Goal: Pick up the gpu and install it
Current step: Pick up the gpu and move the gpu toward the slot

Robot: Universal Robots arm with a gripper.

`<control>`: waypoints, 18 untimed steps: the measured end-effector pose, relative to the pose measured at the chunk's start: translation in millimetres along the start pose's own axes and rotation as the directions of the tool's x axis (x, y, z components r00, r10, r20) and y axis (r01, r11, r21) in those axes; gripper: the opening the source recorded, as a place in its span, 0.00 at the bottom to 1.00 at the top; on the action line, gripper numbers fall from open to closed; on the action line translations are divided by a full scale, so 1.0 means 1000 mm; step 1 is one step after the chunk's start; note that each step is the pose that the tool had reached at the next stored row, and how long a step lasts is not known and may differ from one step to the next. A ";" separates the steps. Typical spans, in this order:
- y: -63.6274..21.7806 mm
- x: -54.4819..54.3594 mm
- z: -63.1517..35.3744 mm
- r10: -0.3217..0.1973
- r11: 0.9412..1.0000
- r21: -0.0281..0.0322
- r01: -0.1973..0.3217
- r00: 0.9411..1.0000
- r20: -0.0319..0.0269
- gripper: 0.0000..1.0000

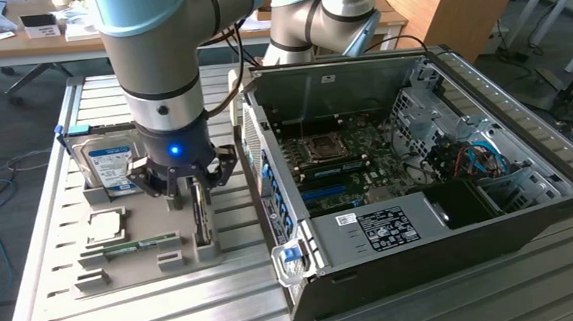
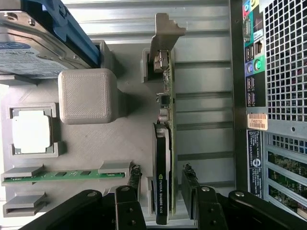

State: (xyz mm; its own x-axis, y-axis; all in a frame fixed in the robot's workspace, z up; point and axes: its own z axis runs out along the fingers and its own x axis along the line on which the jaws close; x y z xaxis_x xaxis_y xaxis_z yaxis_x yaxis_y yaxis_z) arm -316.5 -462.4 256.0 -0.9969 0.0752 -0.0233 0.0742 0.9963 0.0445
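As the gpu stands on edge, the spread claw straddles it.

On the slatted metal table, the grey plastic holder tray lies to the exterior view's left of the open black tower computer case. In the tray, the thin green gpu card stands on edge on the side nearest the case, between the fingers of the black gripper. To its left lie the silver hard drive at the far end, then the square processor chip, and nearest the narrow green memory stick.
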 end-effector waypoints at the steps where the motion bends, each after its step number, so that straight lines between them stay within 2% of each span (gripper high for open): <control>1: 0.0000 0.000 0.0011 0.000 1.000 0.000 0.000 1.000 0.000 0.47; 6: -0.0002 0.000 0.0059 0.000 1.000 0.000 0.000 1.000 0.000 0.47; 13: -0.0001 -0.001 0.0072 0.000 1.000 0.000 0.000 1.000 0.000 0.47; 18: 0.0033 -0.001 0.0086 0.000 1.000 0.000 0.000 1.000 0.000 0.47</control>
State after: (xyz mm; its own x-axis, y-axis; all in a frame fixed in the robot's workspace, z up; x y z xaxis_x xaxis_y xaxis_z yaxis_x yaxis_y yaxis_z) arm -315.2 -458.8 247.6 -0.9969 0.0752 -0.0232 0.0741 0.9962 0.0447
